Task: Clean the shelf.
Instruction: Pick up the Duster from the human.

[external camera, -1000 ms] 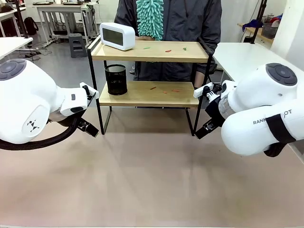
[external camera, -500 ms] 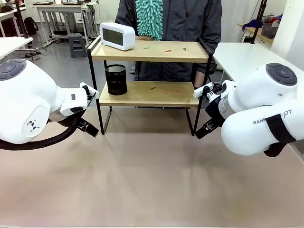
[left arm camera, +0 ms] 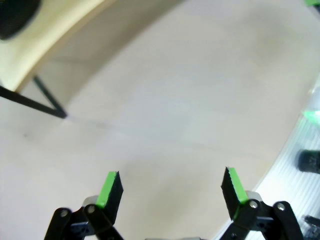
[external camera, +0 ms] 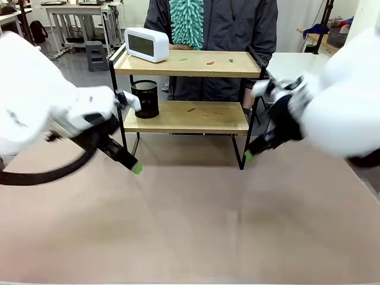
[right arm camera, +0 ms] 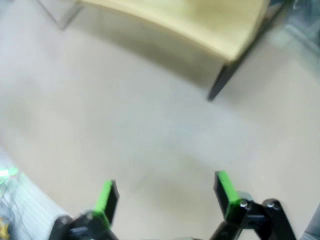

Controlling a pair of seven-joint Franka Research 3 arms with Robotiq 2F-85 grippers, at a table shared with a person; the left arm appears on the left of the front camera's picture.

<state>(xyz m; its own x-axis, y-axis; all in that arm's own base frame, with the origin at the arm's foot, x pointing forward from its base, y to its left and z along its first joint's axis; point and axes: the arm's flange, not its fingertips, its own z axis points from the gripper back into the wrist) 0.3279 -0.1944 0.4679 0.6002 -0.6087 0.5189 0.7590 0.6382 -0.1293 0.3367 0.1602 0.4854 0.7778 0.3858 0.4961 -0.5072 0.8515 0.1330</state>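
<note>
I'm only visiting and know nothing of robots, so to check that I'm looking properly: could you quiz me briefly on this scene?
1. True or false: the white clock stands on the top board of the shelf.
2. What stands on the lower board? A: black mesh cup; B: plate; C: book.
3. Fill in: the left gripper and the right gripper both stand ____ and hold nothing.
Key: 1 true; 2 A; 3 open.

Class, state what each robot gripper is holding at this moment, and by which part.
Nothing is held: the left gripper and the right gripper are both open and empty.
</note>
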